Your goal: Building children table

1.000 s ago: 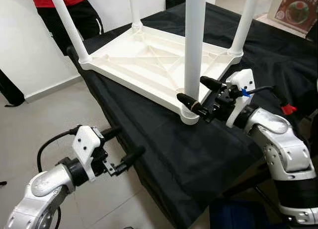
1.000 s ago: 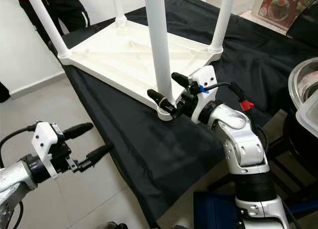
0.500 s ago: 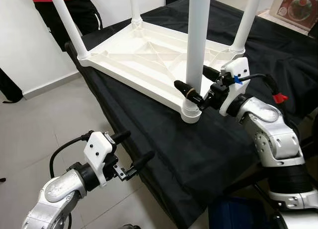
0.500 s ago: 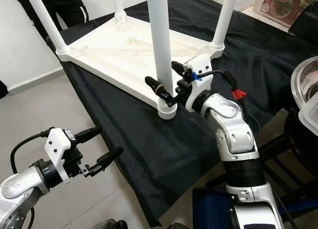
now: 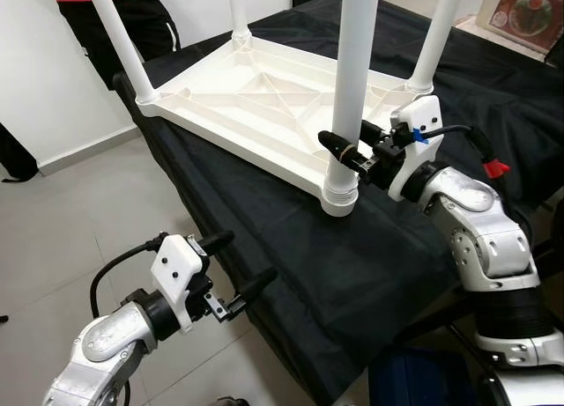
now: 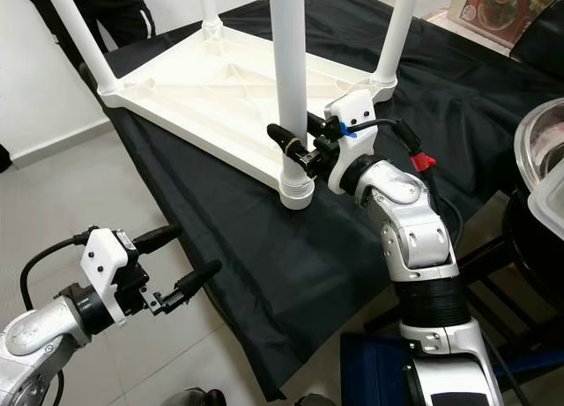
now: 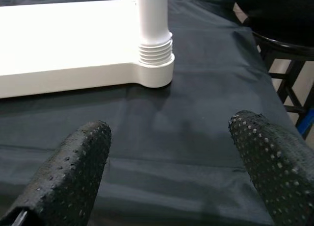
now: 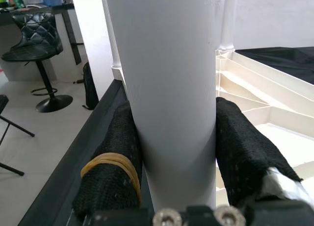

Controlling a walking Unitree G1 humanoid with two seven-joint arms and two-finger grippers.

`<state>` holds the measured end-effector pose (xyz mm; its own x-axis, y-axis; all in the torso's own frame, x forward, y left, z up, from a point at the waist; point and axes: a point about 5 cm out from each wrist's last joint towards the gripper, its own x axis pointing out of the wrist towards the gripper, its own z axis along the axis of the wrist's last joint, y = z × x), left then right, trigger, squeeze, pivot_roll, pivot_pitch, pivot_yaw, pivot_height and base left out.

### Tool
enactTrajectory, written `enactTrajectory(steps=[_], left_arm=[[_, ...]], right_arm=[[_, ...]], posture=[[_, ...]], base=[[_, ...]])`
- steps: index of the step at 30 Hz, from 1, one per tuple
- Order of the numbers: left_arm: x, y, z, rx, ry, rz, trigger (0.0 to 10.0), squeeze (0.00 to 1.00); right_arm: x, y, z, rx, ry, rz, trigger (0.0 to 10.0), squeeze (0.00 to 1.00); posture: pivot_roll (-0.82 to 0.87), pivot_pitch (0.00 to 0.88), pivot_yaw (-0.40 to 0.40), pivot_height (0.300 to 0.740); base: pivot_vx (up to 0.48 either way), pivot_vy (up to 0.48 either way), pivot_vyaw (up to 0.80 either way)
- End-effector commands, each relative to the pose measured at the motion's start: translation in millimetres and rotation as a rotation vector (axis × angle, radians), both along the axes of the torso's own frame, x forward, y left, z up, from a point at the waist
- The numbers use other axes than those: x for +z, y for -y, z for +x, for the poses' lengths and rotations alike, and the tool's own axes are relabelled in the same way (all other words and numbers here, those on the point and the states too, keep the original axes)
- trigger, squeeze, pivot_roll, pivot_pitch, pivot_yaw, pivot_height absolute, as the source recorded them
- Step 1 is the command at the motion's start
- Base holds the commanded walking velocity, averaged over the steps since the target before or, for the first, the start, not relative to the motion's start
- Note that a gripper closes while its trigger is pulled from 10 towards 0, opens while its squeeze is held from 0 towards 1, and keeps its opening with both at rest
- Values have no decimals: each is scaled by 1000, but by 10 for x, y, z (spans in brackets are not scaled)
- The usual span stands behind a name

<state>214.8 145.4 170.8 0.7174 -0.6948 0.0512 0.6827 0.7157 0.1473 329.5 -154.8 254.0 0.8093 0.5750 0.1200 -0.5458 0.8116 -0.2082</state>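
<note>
The white children's table [image 5: 256, 107] lies upside down on a black-clothed table [image 5: 291, 239], its legs pointing up. My right gripper [image 5: 348, 142] is shut on the near leg [image 5: 354, 62], a little above its threaded socket [image 5: 339, 195]. In the right wrist view both fingers [image 8: 115, 152] press against the sides of the leg [image 8: 167, 88]. My left gripper [image 5: 247, 258] is open and holds nothing, low beside the cloth's near edge. The left wrist view looks between its fingers [image 7: 73, 172] toward the socket [image 7: 154, 54].
A person in a red top and black trousers [image 5: 132, 18] stands at the back left. A metal bowl [image 6: 538, 142] sits at the right edge, and a black chair [image 7: 274, 15] stands beyond the table. Grey tiled floor [image 5: 62, 221] lies to my left.
My right gripper slid a little up the near leg from the socket and its fingers closed against it. My left gripper moved nearer the table's edge, still open.
</note>
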Motion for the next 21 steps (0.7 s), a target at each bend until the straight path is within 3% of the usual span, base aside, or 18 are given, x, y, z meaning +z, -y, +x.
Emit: enactTrajectory(steps=[1,13,21], left_arm=[[-34,15,-29,-1,-7,8,10000,0],[-35,19,-34,-3,-7,5,10000,0],[-33,25,-32,-6,-5,5,10000,0]], right_arm=[[-85,-22,-52,-53,-30,2,0,0],[-313,-62,-173,-354,-112,-5,0,0],[-365,-83,-218,-484,-148,7,0,0]], posture=[[-16,196,-8,740],[-21,196,-3,740],[-19,195,-2,740]], base=[[0,0,0],[0,0,0],[0,0,0]])
